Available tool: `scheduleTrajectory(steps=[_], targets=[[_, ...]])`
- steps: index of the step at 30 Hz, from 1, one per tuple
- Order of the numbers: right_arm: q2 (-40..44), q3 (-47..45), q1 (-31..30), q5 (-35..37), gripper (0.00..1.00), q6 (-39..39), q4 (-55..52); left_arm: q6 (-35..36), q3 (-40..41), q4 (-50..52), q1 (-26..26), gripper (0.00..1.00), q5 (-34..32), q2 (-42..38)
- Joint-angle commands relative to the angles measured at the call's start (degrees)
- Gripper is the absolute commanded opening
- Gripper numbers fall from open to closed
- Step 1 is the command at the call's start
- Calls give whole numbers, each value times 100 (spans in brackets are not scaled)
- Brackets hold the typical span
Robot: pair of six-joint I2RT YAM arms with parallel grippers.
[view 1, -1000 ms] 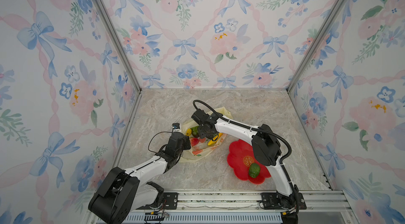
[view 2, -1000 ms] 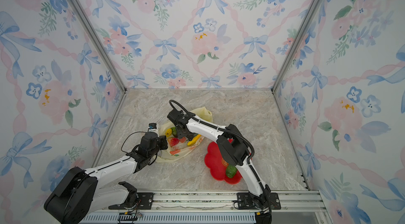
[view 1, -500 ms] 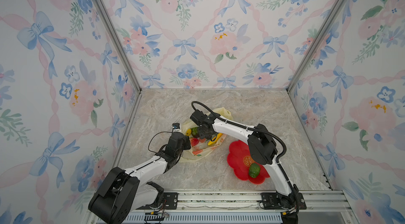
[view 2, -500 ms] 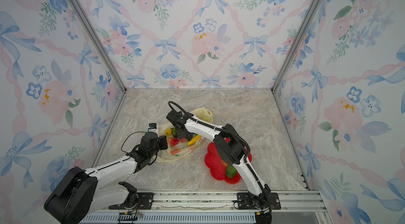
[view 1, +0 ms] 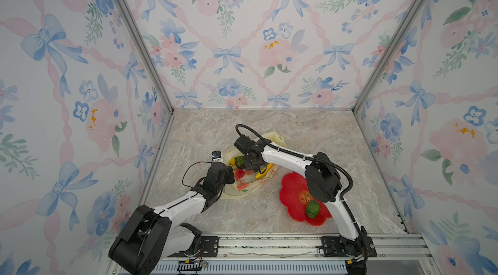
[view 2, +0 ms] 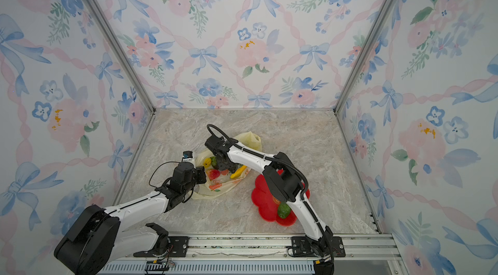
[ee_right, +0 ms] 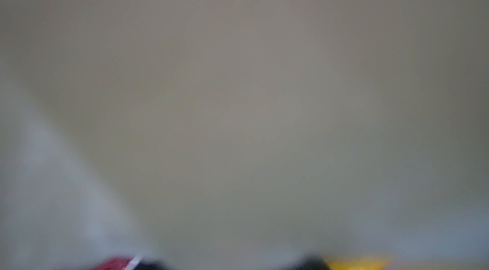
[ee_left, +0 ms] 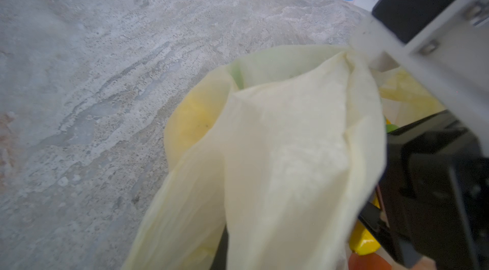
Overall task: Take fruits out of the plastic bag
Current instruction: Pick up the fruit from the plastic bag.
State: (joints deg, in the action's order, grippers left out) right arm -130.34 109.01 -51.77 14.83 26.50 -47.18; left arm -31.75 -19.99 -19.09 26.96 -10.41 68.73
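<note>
Right arm's elbow and wrist have shifted slightly toward the left arm since a second ago; the left arm is unchanged.

- Marble-patterned tabletop (view 1: pixel 310 136): carries all items.
- Thin, crinkly, pale yellow translucent plastic bag (view 1: pixel 249 190): lies left of centre with its mouth lifted open. It contains a curved yellow toy banana (view 1: pixel 265 171), a red toy strawberry (view 1: pixel 238 174), a rounded yellow toy lemon (view 1: pixel 231 162) and a small green toy fruit (view 1: pixel 238 159).
- Red flower-shaped plastic plate (view 1: pixel 289 190): just right of the bag. It holds one bumpy green round fruit (view 1: pixel 312 209).
- Left gripper (view 1: pixel 229 173): clenched on the bag's rim film at the mouth's left edge.
- Right gripper (view 1: pixel 252 164): inside the bag mouth, between the banana and the green toy fruit. Its fingers are hidden, so I cannot tell whether they are parted or grasping.
- Right wrist view: wholly blurred.
</note>
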Motion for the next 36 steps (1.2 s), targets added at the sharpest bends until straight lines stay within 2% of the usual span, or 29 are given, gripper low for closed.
scheduleTrajectory(steps=[1, 8, 17, 24, 29, 36], targets=[[387, -280, -34, -168, 44, 46, -95, -25, -5, 81, -50, 7, 5, 0], [657, -611, -92, -328, 44, 91, -19, -25, -5, 76, -51, 7, 4, 9], [512, -697, -87, -715, 44, 203, -61, -7, 10, 89, -59, 7, -5, -40], [231, -449, 9, -879, 49, 172, -115, -18, -5, 83, -59, 7, 20, -22], [59, -292, 61, -858, 56, 171, -124, -8, 12, 80, -59, 7, 22, -69], [27, -233, 62, -808, 58, 181, -136, -7, 20, 84, -68, 7, 22, -85]])
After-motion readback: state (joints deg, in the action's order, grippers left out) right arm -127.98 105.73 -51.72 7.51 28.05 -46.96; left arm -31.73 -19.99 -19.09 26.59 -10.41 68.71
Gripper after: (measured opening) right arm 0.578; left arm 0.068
